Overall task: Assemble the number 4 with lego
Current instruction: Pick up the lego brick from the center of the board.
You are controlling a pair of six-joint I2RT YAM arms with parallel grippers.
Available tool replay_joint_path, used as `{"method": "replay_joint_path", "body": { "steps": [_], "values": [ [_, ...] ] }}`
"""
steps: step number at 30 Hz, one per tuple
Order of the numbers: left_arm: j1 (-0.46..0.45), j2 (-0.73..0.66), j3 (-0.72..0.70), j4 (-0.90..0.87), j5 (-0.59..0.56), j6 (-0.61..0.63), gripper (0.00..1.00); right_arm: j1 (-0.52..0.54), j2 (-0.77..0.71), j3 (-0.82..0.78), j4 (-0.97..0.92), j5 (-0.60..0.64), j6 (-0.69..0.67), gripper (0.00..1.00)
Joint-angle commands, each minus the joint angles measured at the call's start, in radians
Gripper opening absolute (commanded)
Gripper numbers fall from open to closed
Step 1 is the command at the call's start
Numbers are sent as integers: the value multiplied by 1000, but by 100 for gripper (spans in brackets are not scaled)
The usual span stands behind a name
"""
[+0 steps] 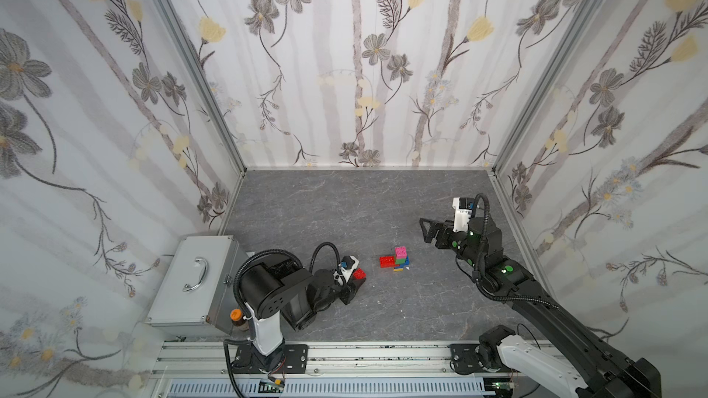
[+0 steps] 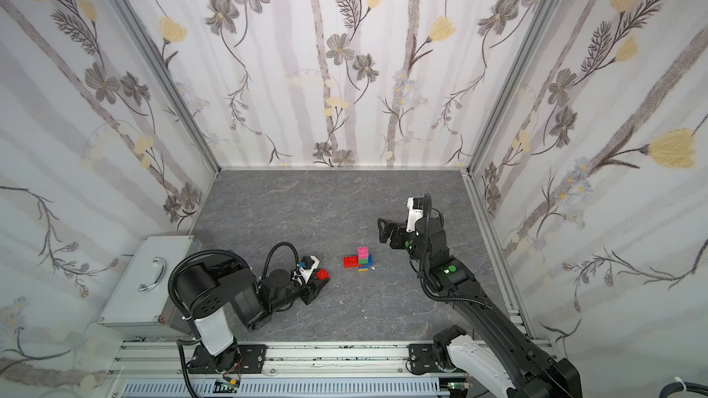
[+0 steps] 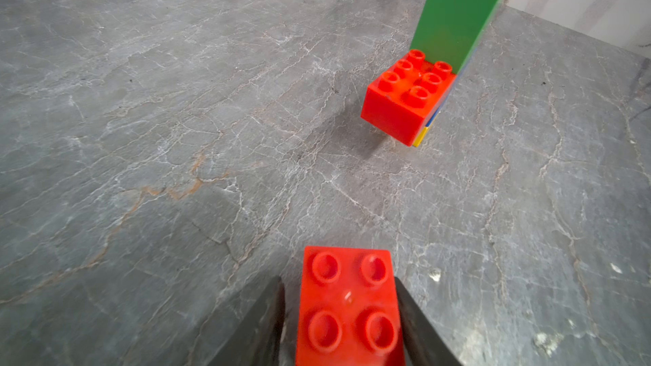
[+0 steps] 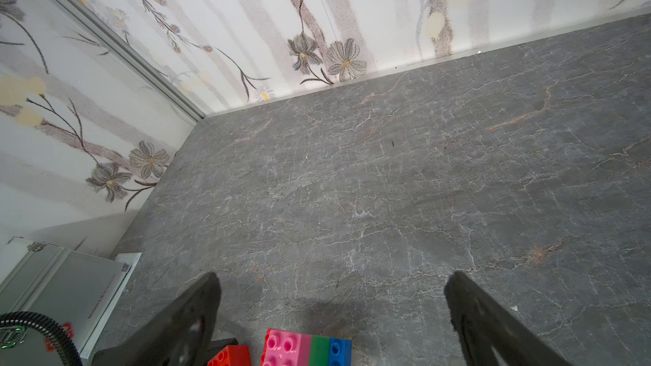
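While the unfinished number 4 (image 1: 397,261) stands near the middle of the grey table (image 1: 325,208) in both top views, a small red brick (image 1: 359,274) lies apart from it at about 8 o'clock; the left claw (image 3: 338,281) is low on the table with this brick between its fingers; in the left wrist view the claw is narrow, one finger (image 3: 414,322) touches the side of the brick and the other is just beside it with a thin gap, so I cannot tell if the brick is really pinched; the figure has a pink brick (image 1: 401,251) on top, then a green brick (image 3: 454,22), a blue brick (image 4: 338,350) and a yellow brick (image 1: 398,269) at the bottom; a longer red brick (image 1: 386,261) sticks out from it toward 9 o'clock; the right claw (image 1: 424,230) hangs above the table at 2 o'clock of the figure, wide and with nothing in it; a metal box (image 1: 191,281) sits at the 8 o'clock edge of the table.
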Motion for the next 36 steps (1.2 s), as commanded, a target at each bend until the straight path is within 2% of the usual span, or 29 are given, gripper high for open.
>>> {"method": "replay_joint_path", "body": {
  "steps": [1, 7, 10, 12, 14, 17, 21, 24, 26, 30, 33, 36],
  "values": [
    [0, 3, 5, 37, 8, 7, 42, 1, -1, -8, 26, -3, 9, 100],
    [0, -12, 2, 37, 3, 5, 19, -2, -5, -26, 21, 50, 54, 100],
    [0, -58, 12, 20, 15, -1, 8, -6, -11, -47, 33, 35, 53, 100],
    [0, -127, 45, -75, 31, 2, 4, -7, -9, -48, 24, 1, 21, 100],
    [1, -218, 107, -266, 54, 9, 0, -8, -3, -43, 4, -11, 15, 100],
    [3, -347, 227, -615, 100, 99, 0, -8, 25, -31, -10, -116, -1, 100],
    [24, -473, 205, -625, 129, 212, 0, -7, 93, -4, -65, -219, 30, 97],
    [55, -549, 296, -852, 219, 282, 0, -8, 144, 24, -106, -309, 55, 91],
    [64, -565, 343, -937, 266, 315, 0, -6, 180, 48, -141, -387, 42, 85],
    [102, -562, 404, -980, 377, 296, 0, -7, 248, 110, -238, -436, 21, 73],
    [110, -500, 438, -965, 443, 271, 0, -4, 285, 144, -295, -455, 2, 62],
    [119, -455, 468, -905, 447, 186, 0, 0, 304, 162, -306, -466, 1, 54]
  ]
}}
